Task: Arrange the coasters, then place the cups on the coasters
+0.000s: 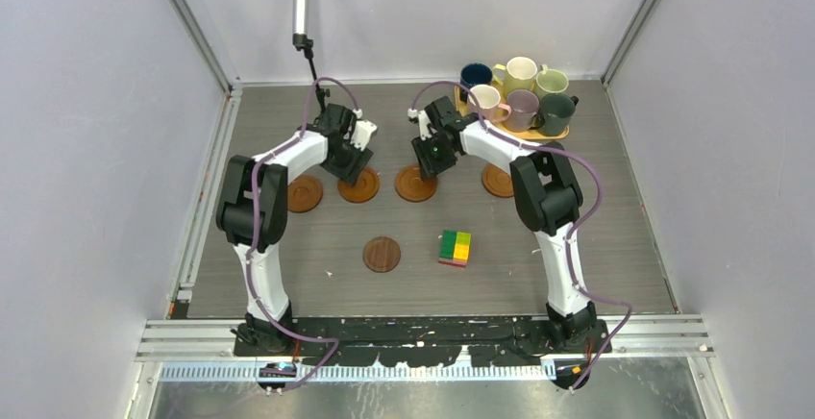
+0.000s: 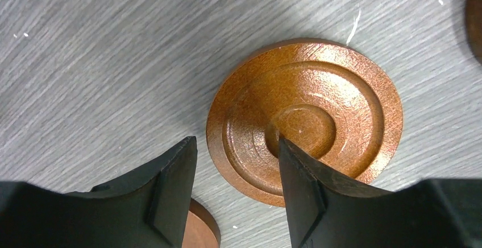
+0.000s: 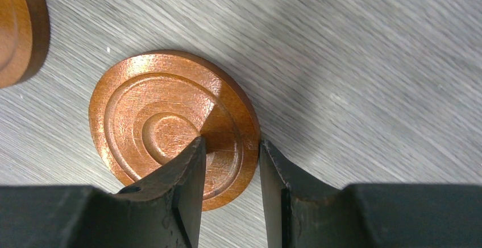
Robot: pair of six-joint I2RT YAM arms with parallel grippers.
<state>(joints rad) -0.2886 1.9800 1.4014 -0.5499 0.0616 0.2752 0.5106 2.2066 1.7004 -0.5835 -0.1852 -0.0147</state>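
Note:
Five brown coasters lie on the table: one at the left (image 1: 305, 193), one (image 1: 358, 186) under my left gripper (image 1: 351, 167), one (image 1: 415, 184) under my right gripper (image 1: 430, 161), one (image 1: 497, 180) further right, and a darker one (image 1: 382, 254) nearer. In the left wrist view my gripper (image 2: 236, 143) is open, straddling the rim of its coaster (image 2: 318, 106). In the right wrist view my gripper (image 3: 231, 141) is shut on the rim of its coaster (image 3: 153, 117). Six cups, among them navy (image 1: 474, 75), pink (image 1: 486, 102) and mauve (image 1: 522, 108), stand together at the back right.
The cups stand on a yellow-orange tray (image 1: 557, 134). A multicoloured toy block (image 1: 455, 247) lies near the dark coaster. Neighbouring coasters show at the left wrist view's bottom edge (image 2: 196, 231) and the right wrist view's top left (image 3: 20, 26). Walls enclose the table.

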